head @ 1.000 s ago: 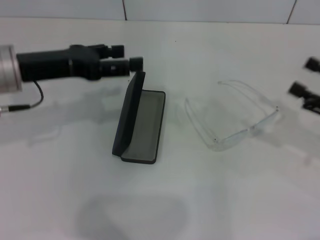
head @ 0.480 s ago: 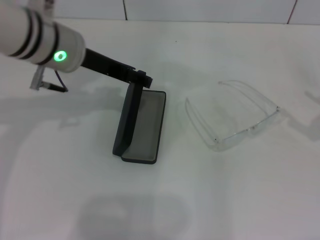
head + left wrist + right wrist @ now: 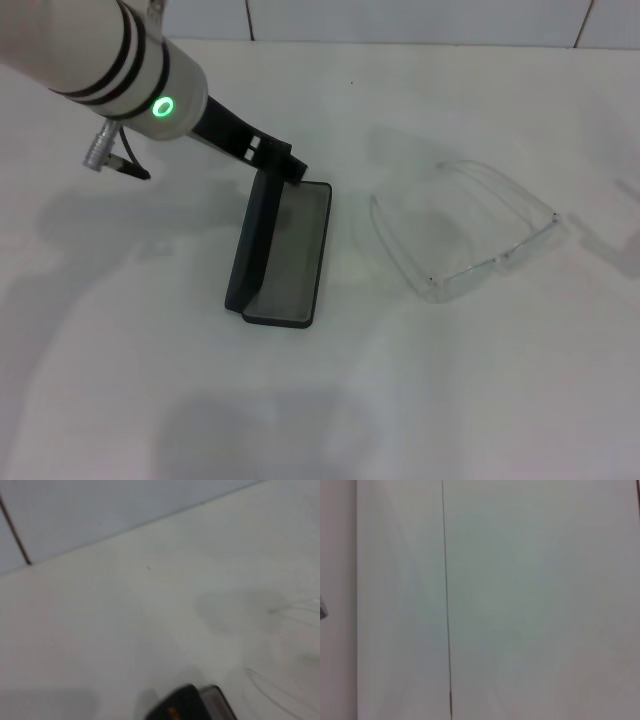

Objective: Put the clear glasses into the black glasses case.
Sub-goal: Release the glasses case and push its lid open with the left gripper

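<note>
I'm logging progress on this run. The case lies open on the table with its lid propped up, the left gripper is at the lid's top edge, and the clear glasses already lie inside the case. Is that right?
Not quite. The head view shows the clear glasses not in the black glasses case: they lie on the table beside it, on the robot's right, apart from it. The rest holds: the case is open, lid propped up, with the left gripper at its top edge.

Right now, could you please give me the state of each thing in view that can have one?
black glasses case: open, lid standing up on edge, grey lining bare, nothing inside.
clear glasses: arms unfolded, lying on the table beside the case, apart from it, not held.
left gripper: at the top edge of the case lid.
right gripper: out of view.
</note>
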### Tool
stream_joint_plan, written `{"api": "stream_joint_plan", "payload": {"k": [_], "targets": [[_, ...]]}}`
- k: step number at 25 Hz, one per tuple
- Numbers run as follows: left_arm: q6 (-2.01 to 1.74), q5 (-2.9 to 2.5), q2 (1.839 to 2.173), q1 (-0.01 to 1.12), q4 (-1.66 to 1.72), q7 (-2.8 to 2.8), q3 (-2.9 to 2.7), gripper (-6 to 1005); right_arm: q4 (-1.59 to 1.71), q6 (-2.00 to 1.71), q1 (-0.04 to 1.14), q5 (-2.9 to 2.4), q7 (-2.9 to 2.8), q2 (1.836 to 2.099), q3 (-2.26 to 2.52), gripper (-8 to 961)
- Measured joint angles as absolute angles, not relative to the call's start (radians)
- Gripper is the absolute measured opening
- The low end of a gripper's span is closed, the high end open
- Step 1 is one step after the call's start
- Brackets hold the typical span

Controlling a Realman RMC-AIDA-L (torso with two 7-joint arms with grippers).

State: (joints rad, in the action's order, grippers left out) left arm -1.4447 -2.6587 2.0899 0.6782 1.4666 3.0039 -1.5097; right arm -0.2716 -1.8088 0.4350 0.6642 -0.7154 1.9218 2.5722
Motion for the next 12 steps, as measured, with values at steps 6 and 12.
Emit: {"api": "stream_joint_plan", "payload": {"k": [6, 12], "targets": [[-1.457, -2.621, 2.096, 0.672, 1.437, 3.007, -1.514, 831, -0.271, -1.810, 0.433, 0.666, -0.709, 1.922, 2.571, 859], [-1.405, -2.614, 2.095, 0.682, 1.336, 3.008, -1.531, 818, -0.270, -1.811, 0.431, 0.667, -0.695, 1.926, 2.571, 860]]}}
